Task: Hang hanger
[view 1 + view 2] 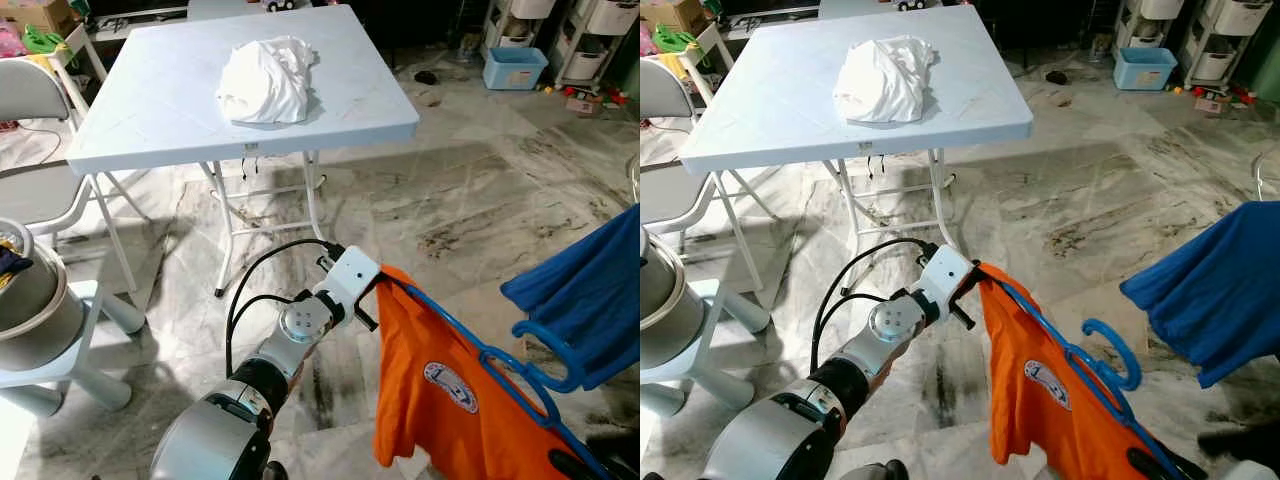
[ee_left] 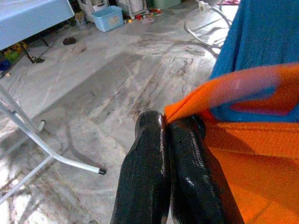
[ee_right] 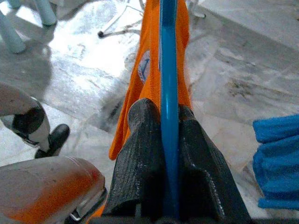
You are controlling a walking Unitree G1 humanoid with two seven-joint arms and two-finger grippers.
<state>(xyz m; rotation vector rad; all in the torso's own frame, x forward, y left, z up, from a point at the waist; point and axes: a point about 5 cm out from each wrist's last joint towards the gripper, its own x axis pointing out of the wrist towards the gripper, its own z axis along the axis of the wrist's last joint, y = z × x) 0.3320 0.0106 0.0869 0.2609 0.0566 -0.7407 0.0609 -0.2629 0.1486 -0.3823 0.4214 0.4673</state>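
My left gripper (image 2: 164, 128) is pinching the shoulder edge of the orange shirt (image 1: 440, 400), its two black fingers (image 2: 145, 172) pressing together on the fabric. My right gripper (image 3: 169, 116) is clamping the blue hanger (image 3: 168, 70) along its bar, with the shirt draping over it above the marble floor (image 1: 450, 190). The hanger's hook (image 1: 1118, 362) is curling upward just beside a blue garment (image 1: 590, 290), though I cannot tell whether they are touching. Well apart, beyond my arms, a white cloth (image 1: 266, 78) is lying bunched on the pale table (image 1: 150, 110).
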